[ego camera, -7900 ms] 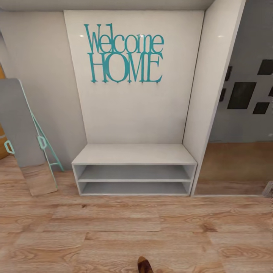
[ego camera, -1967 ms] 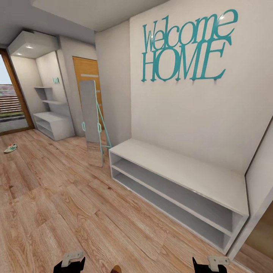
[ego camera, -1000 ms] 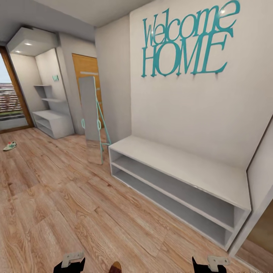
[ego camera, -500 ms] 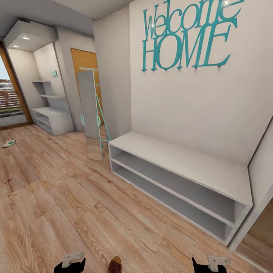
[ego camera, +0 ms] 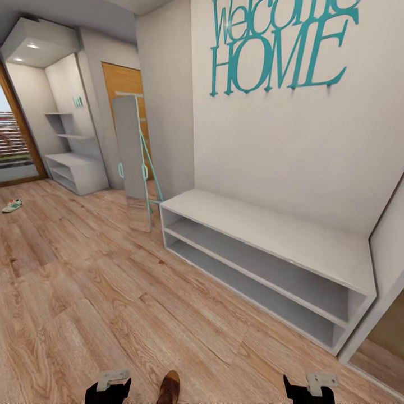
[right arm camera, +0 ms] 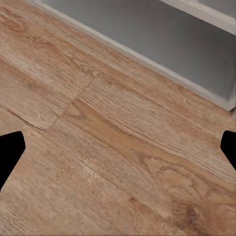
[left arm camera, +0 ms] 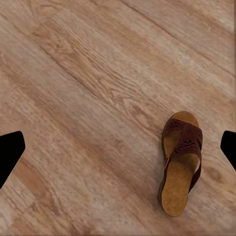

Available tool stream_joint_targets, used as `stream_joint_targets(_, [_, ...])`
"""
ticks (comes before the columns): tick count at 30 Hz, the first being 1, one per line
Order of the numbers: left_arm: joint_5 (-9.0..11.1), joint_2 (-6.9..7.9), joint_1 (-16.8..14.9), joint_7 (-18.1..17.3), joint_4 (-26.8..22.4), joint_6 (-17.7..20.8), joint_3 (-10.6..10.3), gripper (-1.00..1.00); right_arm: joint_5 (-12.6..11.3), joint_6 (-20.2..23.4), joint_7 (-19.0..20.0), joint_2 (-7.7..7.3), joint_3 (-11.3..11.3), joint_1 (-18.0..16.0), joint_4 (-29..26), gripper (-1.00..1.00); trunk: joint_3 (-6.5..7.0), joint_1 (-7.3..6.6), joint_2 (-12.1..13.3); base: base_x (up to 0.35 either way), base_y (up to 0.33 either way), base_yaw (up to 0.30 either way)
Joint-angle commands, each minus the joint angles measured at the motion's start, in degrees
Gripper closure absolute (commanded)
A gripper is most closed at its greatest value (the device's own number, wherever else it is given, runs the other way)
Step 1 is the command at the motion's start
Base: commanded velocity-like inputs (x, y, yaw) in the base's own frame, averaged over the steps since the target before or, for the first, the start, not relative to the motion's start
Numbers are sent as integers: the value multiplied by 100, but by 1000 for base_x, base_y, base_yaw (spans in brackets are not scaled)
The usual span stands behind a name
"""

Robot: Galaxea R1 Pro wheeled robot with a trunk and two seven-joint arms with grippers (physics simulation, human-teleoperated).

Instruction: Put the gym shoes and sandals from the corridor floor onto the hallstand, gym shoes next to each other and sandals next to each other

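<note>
Landmark: white rack (ego camera: pixel 264 264) under the teal "Welcome HOME" lettering (ego camera: pixel 280 47), two open shelf rows, nothing on it.

Corridor floor (ego camera: pixel 84 292): light wood-grain planks, running from the white rack to the far end.

Sandal (ego camera: pixel 169 387): brown, lying on the floor in front of the white rack, well out from its near corner, between the two grippers at the lower edge of the head view. In the left wrist view the sandal (left arm camera: pixel 180 162) lies flat, tan footbed up, wide perforated strap across it, nothing touching it.

Gym shoe (ego camera: pixel 12 205): white with green, on the floor far beyond the white rack, near the glass door.

Hallstand (ego camera: pixel 76 171): pale grey, far end of the corridor past the white rack, stepped shelves above it.

Standing mirror (ego camera: pixel 132 163): stands on its own teal legs just beyond the white rack's far end.

Left gripper (ego camera: pixel 108 388): fingers spread wide, holding nothing, just beside the sandal.

Right gripper (ego camera: pixel 310 387): fingers spread wide, holding nothing, over bare floor (right arm camera: pixel 98 162) before the white rack's bottom shelf (right arm camera: pixel 147 29).
</note>
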Motion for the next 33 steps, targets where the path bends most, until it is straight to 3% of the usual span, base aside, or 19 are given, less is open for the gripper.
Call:
stream_joint_targets(1, [14, -12, -17, -24, -16, -8, -25, -100, -1, -14, 2, 0, 0, -22, -76, -100, -33, 22, -44, 0, 0, 0])
stream_joint_targets(9, [16, -48, -93, -22, -94, 13, -157, -100, -1, 164, -8, 0, 6, -131, -549, -100, -250, 197, -365, 0, 0, 0])
stream_joint_targets(16, [8, -2, -280, -13, -163, 186, -183, -100, -3, 1211, 10, 0, 20, -324, -1310, -100, -440, 351, -645, 0, 0, 0])
stream_joint_targets(20, [3, -4, -304, -10, -161, 278, -186, -100, -3, 1507, 13, 0, 27, -444, -1580, -100, -548, 439, -806, 0, 0, 0])
stream_joint_targets(21, [0, -15, -313, -8, -144, 315, -192, -100, 0, 1655, 14, 0, 29, -603, -1725, -100, -575, 461, -846, 0, 0, 0])
stream_joint_targets(25, [-2, -27, -294, -7, -118, 314, -202, -100, 7, 1732, 17, -3, 28, -806, -1755, -100, -684, 549, -1006, 0, 0, 0])
stream_joint_targets(33, [7, -23, -266, -7, -101, 269, -203, -100, 32, 1692, 8, -17, 29, -898, -1134, -100, -894, 725, -1327, 0, 0, 9])
